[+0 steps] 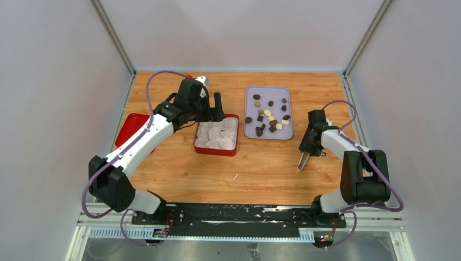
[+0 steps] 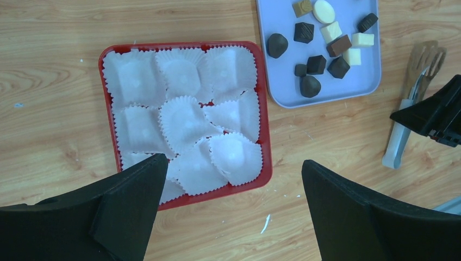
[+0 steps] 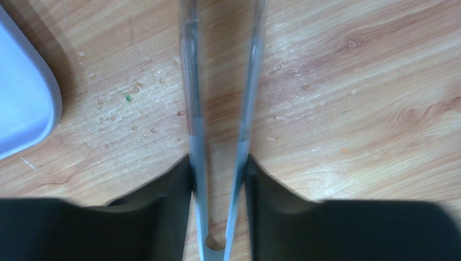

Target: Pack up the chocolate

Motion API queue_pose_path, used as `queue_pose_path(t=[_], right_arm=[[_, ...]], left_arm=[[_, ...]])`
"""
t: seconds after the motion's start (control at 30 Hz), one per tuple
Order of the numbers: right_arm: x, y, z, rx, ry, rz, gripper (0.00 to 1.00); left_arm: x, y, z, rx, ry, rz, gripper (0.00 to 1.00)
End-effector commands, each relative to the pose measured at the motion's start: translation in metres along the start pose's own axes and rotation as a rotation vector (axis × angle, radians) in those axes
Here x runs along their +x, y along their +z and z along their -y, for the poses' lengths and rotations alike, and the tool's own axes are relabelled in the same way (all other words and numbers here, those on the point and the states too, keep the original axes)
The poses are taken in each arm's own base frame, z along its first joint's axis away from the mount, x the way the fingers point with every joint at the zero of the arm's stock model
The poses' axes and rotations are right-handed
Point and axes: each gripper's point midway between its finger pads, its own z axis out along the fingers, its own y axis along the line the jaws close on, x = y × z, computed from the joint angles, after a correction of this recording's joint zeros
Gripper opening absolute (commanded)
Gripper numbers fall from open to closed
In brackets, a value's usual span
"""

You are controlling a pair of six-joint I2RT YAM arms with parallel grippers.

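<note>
top external: the chocolate [image 1: 270, 116], in dark brown, mid brown and cream pieces, lies scattered on a lavender tray [image 1: 272, 137] right of the table's [image 1: 261, 174] middle, toward the far edge. just left of the tray, a red box [image 1: 217, 151] holds crumpled white paper cups [image 1: 218, 136]. a red lid [image 1: 130, 126] lies near the left edge, partly under the left arm. the left gripper [image 1: 217, 109] hangs over the box's far edge. the right gripper [image 1: 306, 152] is near the right edge, on the near side of the tray, pointing down with tongs [image 1: 301, 163] in it.

left wrist: the left gripper [image 2: 234, 163] has its fingers [image 2: 130, 206] spread wide apart above the box [image 2: 266, 109], holding nothing. the cups [image 2: 185, 119] overlap and tilt against each other. the chocolate [image 2: 311, 64] sits on the tray [image 2: 369, 70], just beside the box's far-right corner. the tongs [image 2: 401, 133], metal with pronged tips, stand right of the tray.

right wrist: the right gripper [image 3: 217, 163] is clamped on the tongs [image 3: 245, 109], one finger [image 3: 163, 201] pressed against each metal arm, the arms a little apart over bare table [image 3: 353, 98]. a corner of the tray [image 3: 22, 109] shows at the left.
</note>
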Motion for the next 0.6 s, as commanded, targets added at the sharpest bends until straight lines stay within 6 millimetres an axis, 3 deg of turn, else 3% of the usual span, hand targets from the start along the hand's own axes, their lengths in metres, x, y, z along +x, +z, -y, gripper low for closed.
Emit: queue_pose_path(t=[0.0,0.07,0.23,0.33,0.57], right_arm=[[0.023,-0.001,0.004,0.026,-0.02,-0.087,0.28],[0.012,-0.013,0.002,0.013,-0.035,-0.062,0.19],[-0.015,-0.065,-0.004,-0.043,-0.091,0.005,0.18],[-0.022,-0.095,-0.021,-0.158,-0.179,-0.014,0.18],[-0.005,-0.144,-0.051,-0.312,-0.358,-0.234,0.19]], left_arm=[[-0.004,0.0,0.007,0.021,0.003,0.005,1.0],[-0.003,0.0,0.006,0.02,0.007,0.0,1.0],[-0.008,-0.005,0.001,-0.011,0.027,0.012,1.0],[-0.01,-0.006,0.001,-0.014,0.038,0.015,1.0],[-0.005,0.008,0.009,0.022,0.016,-0.023,1.0]])
